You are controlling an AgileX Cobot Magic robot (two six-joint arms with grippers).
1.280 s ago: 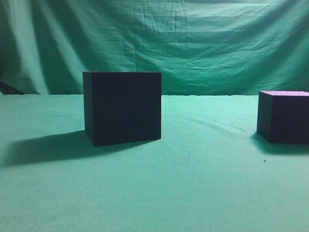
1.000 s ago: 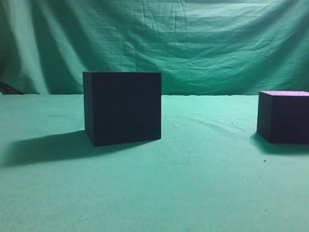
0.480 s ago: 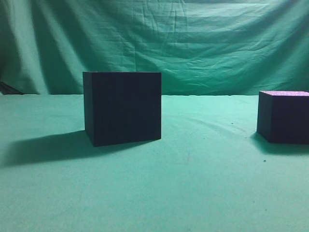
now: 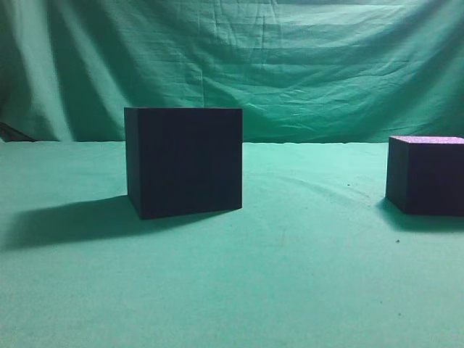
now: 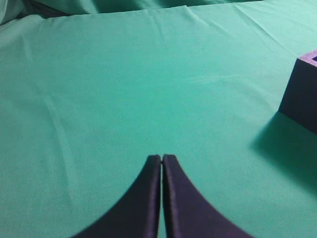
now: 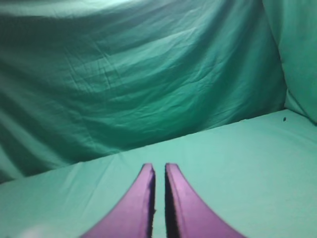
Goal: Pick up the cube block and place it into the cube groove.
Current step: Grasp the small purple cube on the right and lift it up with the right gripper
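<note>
The cube groove (image 4: 183, 161), a large near-black matte box, stands left of the middle in the exterior view. The cube block (image 4: 426, 174), smaller with a speckled purple top, stands at the right edge, cut off by the frame. No gripper shows in the exterior view. My left gripper (image 5: 162, 158) is shut and empty above bare green cloth. A dark box corner with a pale rim (image 5: 303, 94) shows at that view's right edge, and I cannot tell which cube it is. My right gripper (image 6: 158, 167) is shut with a thin slit and empty, facing the backdrop.
Green cloth covers the table (image 4: 290, 290) and hangs as a wrinkled backdrop (image 4: 290, 65) behind it. The groove casts a long shadow to its left (image 4: 65, 221). A small dark speck (image 4: 396, 241) lies in front of the block.
</note>
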